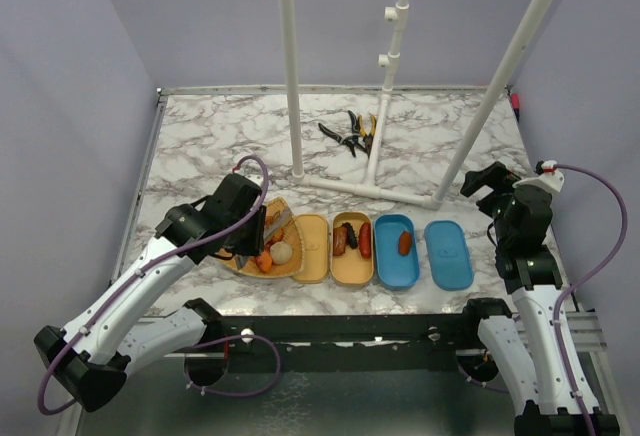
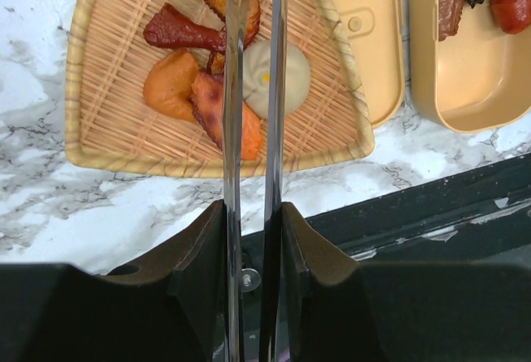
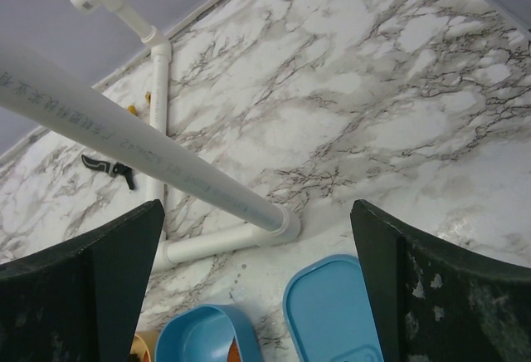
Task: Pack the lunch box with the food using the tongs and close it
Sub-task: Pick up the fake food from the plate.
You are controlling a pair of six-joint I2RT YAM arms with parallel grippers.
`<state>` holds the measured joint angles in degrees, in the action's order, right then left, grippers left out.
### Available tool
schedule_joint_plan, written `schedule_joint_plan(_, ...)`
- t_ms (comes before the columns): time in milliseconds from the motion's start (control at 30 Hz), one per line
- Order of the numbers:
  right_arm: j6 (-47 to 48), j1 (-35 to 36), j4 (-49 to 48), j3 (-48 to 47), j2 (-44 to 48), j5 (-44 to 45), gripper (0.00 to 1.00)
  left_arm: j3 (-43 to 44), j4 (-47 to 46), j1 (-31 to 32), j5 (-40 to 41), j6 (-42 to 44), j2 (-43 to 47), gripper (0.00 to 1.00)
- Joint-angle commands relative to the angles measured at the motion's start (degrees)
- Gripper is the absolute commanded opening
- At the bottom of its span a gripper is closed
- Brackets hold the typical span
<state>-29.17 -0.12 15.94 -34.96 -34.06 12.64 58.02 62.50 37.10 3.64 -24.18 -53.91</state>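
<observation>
The left claw [image 2: 251, 233] is clamped on the tongs [image 2: 276, 63], pressing their 2 arms nearly parallel above the woven tray [image 2: 108, 134]. Under the arms lie a beige ball [image 2: 295, 75], orange pieces [image 2: 170, 86] and a red piece [image 2: 178, 30]. The tong tips run out of view. The tan box [image 1: 352, 278] holds sausages [image 1: 365, 239]. The blue box [image 1: 393, 270] just beside it holds 1 orange sausage [image 1: 404, 243], with the blue lid [image 1: 448, 253] next to it. The right claw [image 3: 257, 283] hangs spread wide above the desk [image 3: 398, 88], gripping nothing.
</observation>
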Motion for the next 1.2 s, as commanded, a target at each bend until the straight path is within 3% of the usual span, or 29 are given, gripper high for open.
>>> schedule_joint_plan(0,-0.10,-0.14,-0.27,-0.01,-0.38,-2.80,1.00,-1.12,-1.80,-0.28,1.27,-4.26,2.42,0.32)
schedule_joint_plan(533,0.97,-0.14,2.15,0.93,2.16,-1.63,1.00,0.00,4.90,-0.28,5.51,-5.50,6.54,0.33)
schedule_joint_plan(1167,1.57,-0.14,1.75,1.51,1.17,-2.48,1.00,-5.73,1.75,-0.35,4.35,-9.21,7.81,0.42)
